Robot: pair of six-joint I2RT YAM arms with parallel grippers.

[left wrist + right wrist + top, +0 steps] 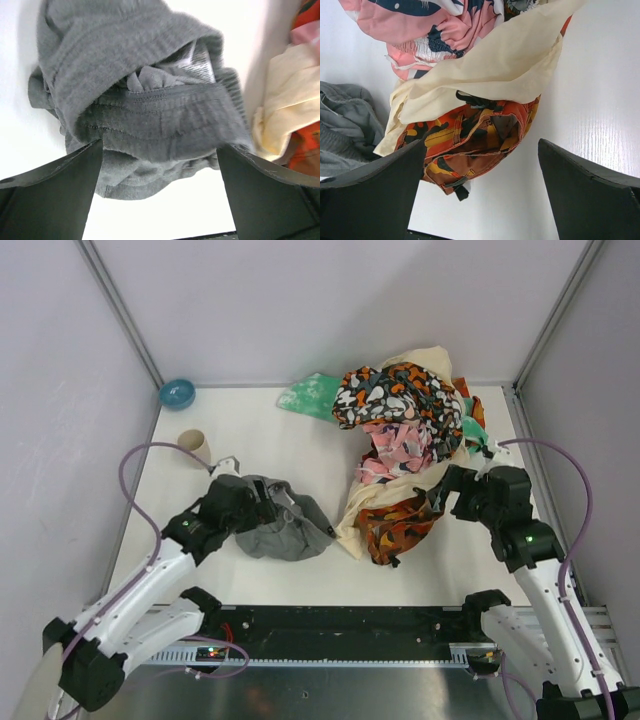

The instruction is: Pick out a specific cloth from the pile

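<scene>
Cloth: the plain grey cloth (285, 530) lies crumpled on the table (280, 440), left of centre and toward the near edge, outside the pile.
Pile: the pile (405, 440) sits right of centre and reaches toward the far edge, with blotched black fabric on top, pink below it, and cream and orange camouflage at its near side.
Gap: the grey cloth's right edge lies just beside the pile's cream hem. Whether they touch cannot be told.
Left hand: the left gripper (159, 150) is spread wide and grips nothing. The grey cloth's waistband lies between and beyond the two fingers, unpinched.
Right hand: the right gripper (481, 145) is also fully spread and empty, hovering by the orange camouflage piece at the pile's near side.
Stage: judged from the layout, the cloth is separated and set down, so pulling the arm away looks like what remains.
Risk, snag: a fold could catch on a left finger as the arm pulls away, dragging the cloth back toward the cream hem.
Risk, right arm: if it closes or sweeps leftward, it could take the wrong fabric or push the pile onto the grey cloth.
Risk, bystanders: the tan cup (193, 447) lies near the left arm, where an elbow swing could knock it. The blue bowl (177, 393), in the far left corner, looks safe.
</scene>
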